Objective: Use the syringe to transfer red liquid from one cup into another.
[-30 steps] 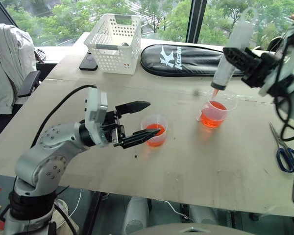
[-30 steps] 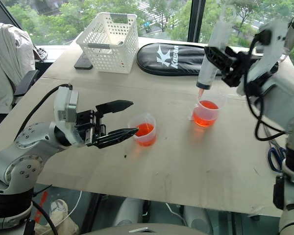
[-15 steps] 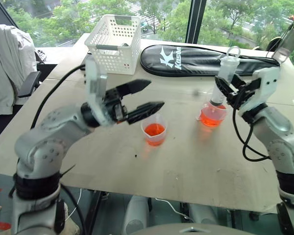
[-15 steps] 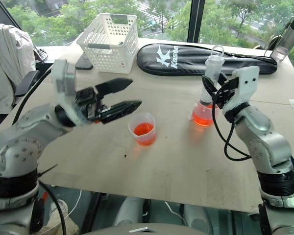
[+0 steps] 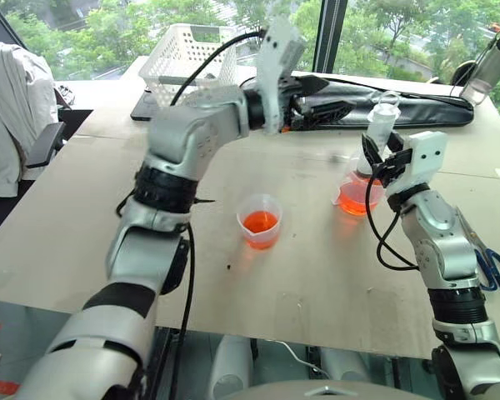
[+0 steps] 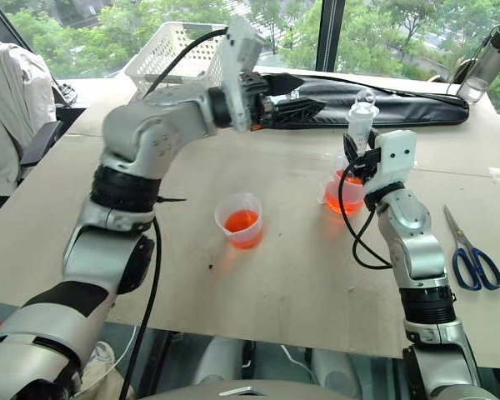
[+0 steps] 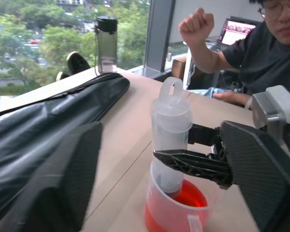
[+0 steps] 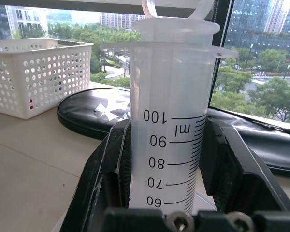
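The syringe stands upright with its lower end inside the larger handled cup, which holds red liquid. My right gripper is shut on the syringe barrel, its fingers pressed against both sides by the printed scale. My left gripper is held high above the table, open and pointing at the syringe's ringed plunger top, a short way from it. The smaller cup sits alone mid-table with red liquid in it.
A white basket and a long black bag lie along the far side. Scissors rest at the right edge, a dark-lidded bottle at the far right corner. A person sits beyond the table.
My left arm swung up from beside the smaller cup and across to the right, toward the syringe top. My right gripper lowered the syringe from above the larger cup down into it.
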